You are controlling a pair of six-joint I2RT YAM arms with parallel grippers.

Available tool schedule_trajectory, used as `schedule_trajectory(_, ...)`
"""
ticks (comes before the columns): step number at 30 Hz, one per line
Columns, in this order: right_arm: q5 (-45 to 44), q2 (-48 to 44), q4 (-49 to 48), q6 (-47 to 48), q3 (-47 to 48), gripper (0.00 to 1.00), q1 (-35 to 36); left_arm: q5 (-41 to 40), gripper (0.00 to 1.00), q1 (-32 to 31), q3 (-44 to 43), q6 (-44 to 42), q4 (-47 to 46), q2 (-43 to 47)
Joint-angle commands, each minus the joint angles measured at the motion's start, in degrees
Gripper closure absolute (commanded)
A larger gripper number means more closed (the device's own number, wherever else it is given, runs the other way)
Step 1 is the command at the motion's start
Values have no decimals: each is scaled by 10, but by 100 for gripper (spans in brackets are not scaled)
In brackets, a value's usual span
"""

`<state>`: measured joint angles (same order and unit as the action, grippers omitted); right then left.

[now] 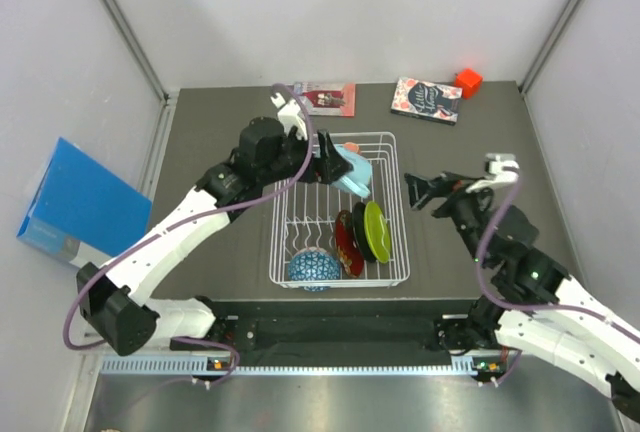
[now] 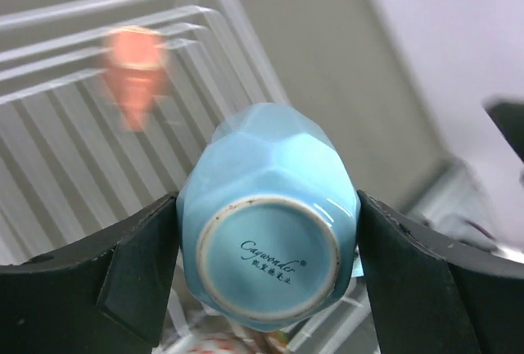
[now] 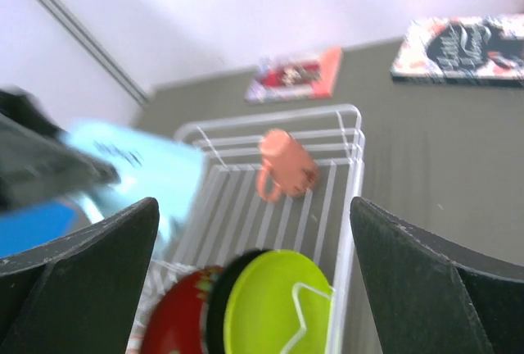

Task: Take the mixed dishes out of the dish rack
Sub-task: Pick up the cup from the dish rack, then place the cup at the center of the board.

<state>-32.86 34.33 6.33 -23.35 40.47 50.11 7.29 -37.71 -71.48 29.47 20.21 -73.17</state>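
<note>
My left gripper (image 1: 335,164) is shut on the light blue mug (image 1: 354,172) and holds it above the far part of the white wire dish rack (image 1: 400,214). In the left wrist view the mug's base (image 2: 268,260) sits between the two pads. The small salmon-pink cup (image 3: 286,165) lies on the rack's far wires and also shows in the left wrist view (image 2: 135,63). The lime green plate (image 1: 376,230), black plate (image 1: 359,235) and red patterned plate (image 1: 345,245) stand on edge. The blue-patterned bowl (image 1: 312,268) sits at the rack's front. My right gripper (image 1: 421,192) is open and empty, just right of the rack.
Two books (image 1: 325,98) (image 1: 427,99) and a red block (image 1: 467,81) lie along the table's far edge. A blue box (image 1: 80,202) stands off the table's left side. White walls enclose the table.
</note>
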Motion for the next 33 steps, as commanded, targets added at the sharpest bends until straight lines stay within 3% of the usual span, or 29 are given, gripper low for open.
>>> schedule_trajectory(1, 48, -44, -49, -23, 7, 0, -6, 265, 100, 12, 44, 83, -291, 20)
schedule_trajectory(7, 135, -47, -52, -50, 29, 9, -12, 350, 100, 19, 139, 180, -552, 43)
schedule_trajectory(9, 166, -54, -59, -66, 24, 10, -12, 346, 100, 19, 158, 190, -627, 49)
schedule_trajectory(17, 225, -55, -112, -82, 12, 11, -12, 338, 100, 19, 187, 250, -746, 27)
schedule_trajectory(22, 263, -25, -148, -84, 8, 13, -13, 333, 100, 19, 195, 259, -752, 27)
schedule_trajectory(31, 327, 44, -223, -85, 28, 32, -15, 336, 100, 19, 208, 262, -750, 30)
schedule_trajectory(33, 327, 56, -237, -87, 28, 40, -15, 336, 100, 19, 210, 268, -753, 27)
